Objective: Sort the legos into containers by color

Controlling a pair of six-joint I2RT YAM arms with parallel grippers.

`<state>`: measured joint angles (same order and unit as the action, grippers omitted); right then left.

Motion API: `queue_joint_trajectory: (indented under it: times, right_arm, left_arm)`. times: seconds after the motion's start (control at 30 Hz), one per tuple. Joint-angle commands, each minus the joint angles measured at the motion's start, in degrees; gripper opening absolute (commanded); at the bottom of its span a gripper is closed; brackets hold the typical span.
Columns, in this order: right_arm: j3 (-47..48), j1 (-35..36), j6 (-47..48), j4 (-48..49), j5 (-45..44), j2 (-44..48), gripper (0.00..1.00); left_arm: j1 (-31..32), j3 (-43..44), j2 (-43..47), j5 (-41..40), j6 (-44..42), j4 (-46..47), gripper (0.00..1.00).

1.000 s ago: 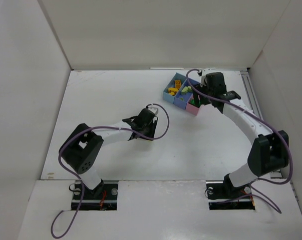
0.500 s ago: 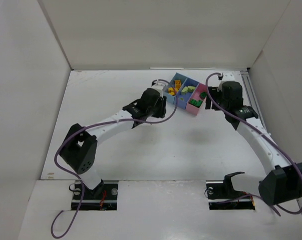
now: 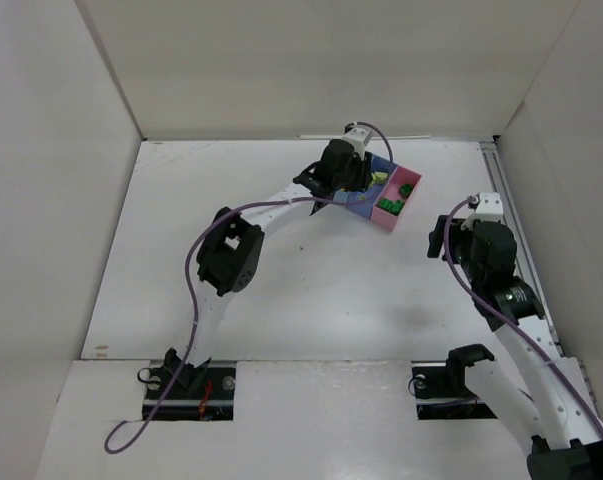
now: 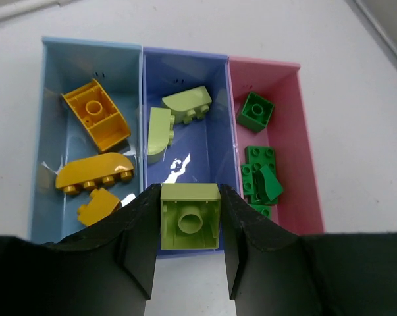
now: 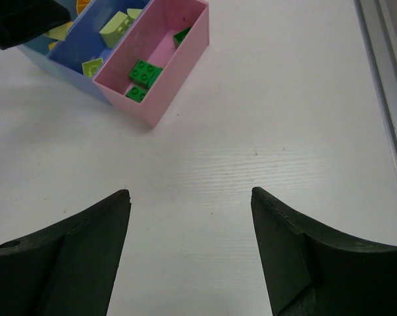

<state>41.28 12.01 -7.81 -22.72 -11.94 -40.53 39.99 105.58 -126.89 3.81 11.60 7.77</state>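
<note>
Jaws first: left gripper [image 4: 189, 214] is pinching a pale lime brick [image 4: 190, 227] by its two sides, hollow underside facing the wrist cam. It hangs at the near end of the darker blue bin [image 4: 185, 62], bottom middle of that frame. My guess is it's lined up there on purpose, since that bin is where the lime ones go. A side grip like that should let it fall straight once the fingers part.

Right gripper [image 5: 188, 192] has its jaws spread with nothing between them. It hovers over bare table [image 5: 284, 131], the bins up in the upper left of its view, well apart from it. Probably parked out of the way so the two arms don't crowd the same spot.

Bins, left to right in the left wrist view:
- light blue bin [image 4: 47, 131]: three yellow-orange bricks [image 4: 96, 122]
- darker blue one: two pale lime pieces [image 4: 185, 105] toward the top
- pink bin [image 4: 297, 131]: a handful of dark green bricks [image 4: 255, 110], some bunched together so I can't count them exactly

Colors all look sorted so far. I can't spot any loose bricks outside the bins, so this may be the last one.
</note>
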Motion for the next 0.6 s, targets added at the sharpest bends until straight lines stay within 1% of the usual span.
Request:
queue_joint_trajectory:
  times: [0.0, 0.1, 0.17, 0.2, 0.23, 0.27, 0.3, 0.33, 0.37, 0.43, 0.5, 0.53, 0.57]
  right_arm:
    - [-2.51, -0.76, -1.76, 1.45, 0.96, 2.3, 0.79]
    - [-2.52, -0.76, -1.77, 0.92, 0.96, 3.09, 0.79]
    - [-2.52, -0.76, -1.77, 0.23, 0.43, 3.09, 0.8]
    - [-2.52, -0.76, -1.77, 0.22, 0.43, 3.09, 0.8]
    - [-2.52, -0.76, -1.77, 0.22, 0.43, 3.09, 0.8]
    - [-2.52, -0.76, -1.77, 0.22, 0.43, 3.09, 0.8]
    - [-2.52, -0.76, -1.77, 0.22, 0.43, 3.09, 0.8]
    - [-2.52, -0.76, -1.77, 0.22, 0.43, 3.09, 0.8]
    - [-2.52, -0.76, -1.77, 0.22, 0.43, 3.09, 0.81]
    - [-1.91, -0.76, -1.77, 0.22, 0.43, 2.48, 0.83]
    - [-1.37, -0.76, -1.77, 0.22, -0.1, 1.08, 0.84]
    - [-0.68, -0.76, -1.77, 0.22, -0.79, 0.55, 0.86]
    - [0.11, -0.76, -1.77, 0.22, -0.8, 0.02, 0.87]
  left_arm:
    - [0.0, 7.95, -2.38, 3.04, -0.09, 1.19, 0.19]
    - [0.0, 11.56, -5.28, 2.43, -0.08, 1.19, 0.21]
    - [0.0, 12.8, -5.91, 0.76, -0.08, -0.12, 0.24]
    - [0.0, 12.81, -6.7, 0.23, -0.08, -0.12, 0.28]
    - [0.0, 13.5, -6.7, -0.29, -0.08, -0.99, 0.44]
    - [0.0, 13.51, -6.7, -0.3, -0.08, -1.79, 0.56]
    - [0.0, 13.51, -6.7, -0.3, -0.08, -2.32, 0.72]
    - [0.0, 12.55, -5.4, -0.3, -0.08, -2.32, 0.81]
    - [0.53, 11.76, -4.43, -0.3, -0.78, -2.93, 0.87]
    - [0.53, 9.57, -1.97, -1.52, -0.78, -2.94, 0.94]
    - [0.53, 5.88, 3.03, -3.37, -0.78, -2.41, 1.0]
    - [0.53, 4.21, 5.05, -5.11, -0.78, -2.41, 1.0]
    - [0.53, 0.28, 9.95, -5.83, -0.78, -2.41, 1.0]
